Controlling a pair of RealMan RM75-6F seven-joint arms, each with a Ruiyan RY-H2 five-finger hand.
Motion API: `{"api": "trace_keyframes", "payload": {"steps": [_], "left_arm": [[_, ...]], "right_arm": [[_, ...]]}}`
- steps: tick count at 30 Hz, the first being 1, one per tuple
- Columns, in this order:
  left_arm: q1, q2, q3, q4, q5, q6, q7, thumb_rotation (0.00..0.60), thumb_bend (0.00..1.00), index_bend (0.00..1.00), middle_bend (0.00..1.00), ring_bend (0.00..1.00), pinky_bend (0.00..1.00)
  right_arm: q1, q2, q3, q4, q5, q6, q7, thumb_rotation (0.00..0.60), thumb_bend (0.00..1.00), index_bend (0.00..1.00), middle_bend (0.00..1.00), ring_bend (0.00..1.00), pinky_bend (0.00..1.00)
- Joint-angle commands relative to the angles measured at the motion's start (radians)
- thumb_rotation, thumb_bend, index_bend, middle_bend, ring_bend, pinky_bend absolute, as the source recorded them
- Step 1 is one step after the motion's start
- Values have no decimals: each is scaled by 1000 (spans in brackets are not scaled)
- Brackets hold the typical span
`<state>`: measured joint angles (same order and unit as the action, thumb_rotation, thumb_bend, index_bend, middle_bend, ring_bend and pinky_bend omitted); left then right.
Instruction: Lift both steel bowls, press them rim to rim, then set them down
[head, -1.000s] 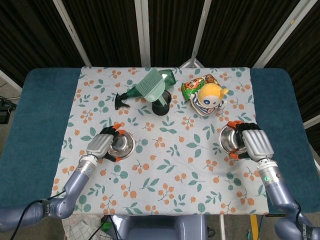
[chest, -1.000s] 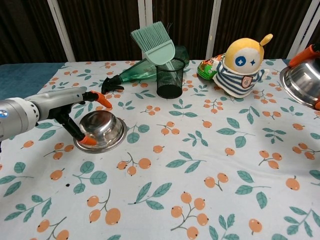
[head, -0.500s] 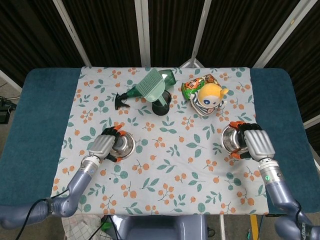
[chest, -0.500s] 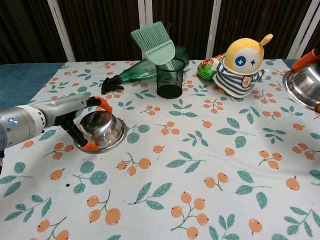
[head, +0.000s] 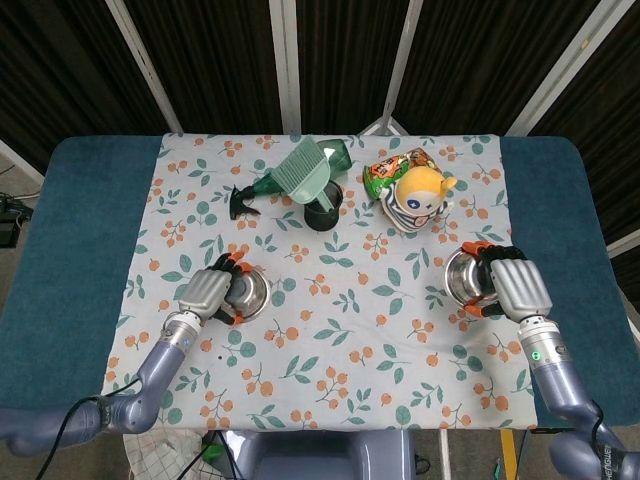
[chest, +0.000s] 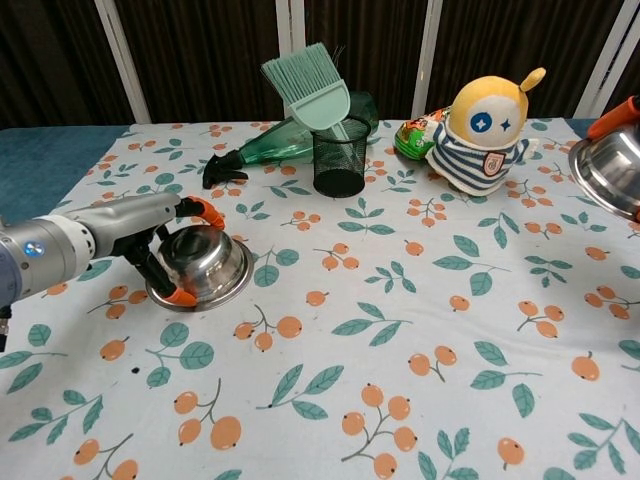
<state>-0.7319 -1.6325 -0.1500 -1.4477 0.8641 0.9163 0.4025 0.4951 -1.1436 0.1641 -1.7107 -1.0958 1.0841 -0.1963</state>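
The left steel bowl (chest: 205, 266) was upside down on the table (chest: 420, 330), the left hand (head: 207, 293) open around it. The right steel bowl (head: 465, 279) was held off the cloth at the right edge, the right hand (head: 515, 285) closed around it.

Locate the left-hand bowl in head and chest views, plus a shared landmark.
Head view: left bowl sits lower left of centre, the left hand open around it.
Chest view: left bowl is left of centre, upside down on the table.
Shared landmark: black mesh cup behind it, to its right.
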Motion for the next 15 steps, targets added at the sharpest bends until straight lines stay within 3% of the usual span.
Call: {"api": "trace_keyframes", "payload": {"steps": [1, 9, 12, 15], "left_arm": [[-4, -2, -1, 1, -14, -3, 5, 600, 39, 215, 23, 3, 219], [-17, -10, -3, 8, -36, -15, 10, 600, 39, 214, 0, 0, 114], [-21, -13, 1, 8, -33, -9, 21, 600, 39, 214, 24, 5, 155], [-21, -20, 4, 9, -17, 6, 24, 600, 39, 236, 119, 61, 234]], "right_arm": [[0, -1, 0, 2, 2, -2, -1, 600, 69, 307, 261, 353, 183], [0, -4, 2, 11, 5, -6, 1, 600, 70, 307, 261, 353, 182], [0, -4, 3, 13, 5, -7, 2, 600, 69, 307, 261, 353, 182], [-1, -4, 4, 12, 3, -7, 5, 600, 69, 307, 261, 353, 182]]}}
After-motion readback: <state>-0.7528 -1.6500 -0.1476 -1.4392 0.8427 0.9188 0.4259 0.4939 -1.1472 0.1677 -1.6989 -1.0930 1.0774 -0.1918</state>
